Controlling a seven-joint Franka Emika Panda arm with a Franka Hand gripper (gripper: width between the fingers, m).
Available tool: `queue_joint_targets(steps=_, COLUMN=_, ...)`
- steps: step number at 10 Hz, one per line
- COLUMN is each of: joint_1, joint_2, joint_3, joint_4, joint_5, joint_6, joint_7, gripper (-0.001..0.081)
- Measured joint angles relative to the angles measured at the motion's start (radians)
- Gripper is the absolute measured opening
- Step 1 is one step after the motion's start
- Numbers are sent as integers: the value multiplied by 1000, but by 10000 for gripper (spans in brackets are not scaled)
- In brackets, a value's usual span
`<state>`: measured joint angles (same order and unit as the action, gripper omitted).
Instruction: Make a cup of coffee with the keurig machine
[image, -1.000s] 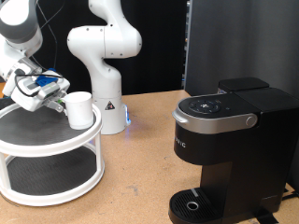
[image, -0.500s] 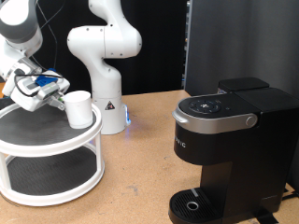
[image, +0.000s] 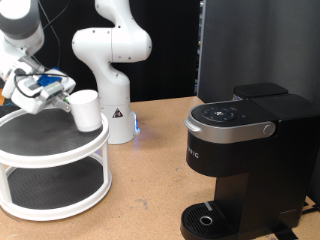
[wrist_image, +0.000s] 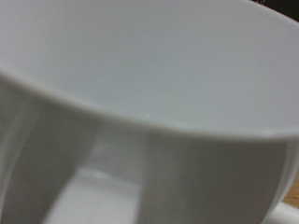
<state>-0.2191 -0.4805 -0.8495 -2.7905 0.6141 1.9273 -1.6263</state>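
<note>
The white cup (image: 86, 110) is at the right edge of the round two-tier stand's top shelf (image: 40, 150), at the exterior view's left. My gripper (image: 66, 101) is at the cup's left side, by its handle, and is shut on it. The cup hangs slightly above the shelf. The cup fills the wrist view (wrist_image: 140, 84), with its handle (wrist_image: 93, 191) close to the camera; my fingers do not show there. The black keurig machine (image: 245, 150) stands at the exterior view's right, lid closed, with its round drip base (image: 207, 220) bare.
A second white robot arm (image: 112, 60) stands behind the stand, with a blue light at its base (image: 136, 128). A dark panel (image: 250, 45) rises behind the machine. Brown tabletop (image: 145, 190) lies between the stand and the machine.
My gripper and the cup have risen slightly together, and the cup has shifted a little to the right. The machine has not moved.
</note>
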Motion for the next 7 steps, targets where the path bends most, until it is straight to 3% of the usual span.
queue_joint_targets(steps=5, joint_1=-30, joint_2=-141, joint_3=75, joint_4=68, joint_5=-23, joint_6=-161, joint_7=179, gripper=66)
queue_joint_targets(steps=7, joint_1=-32, joint_2=-155, joint_3=78, joint_4=79, joint_5=-39, joint_6=-184, joint_7=199, gripper=65)
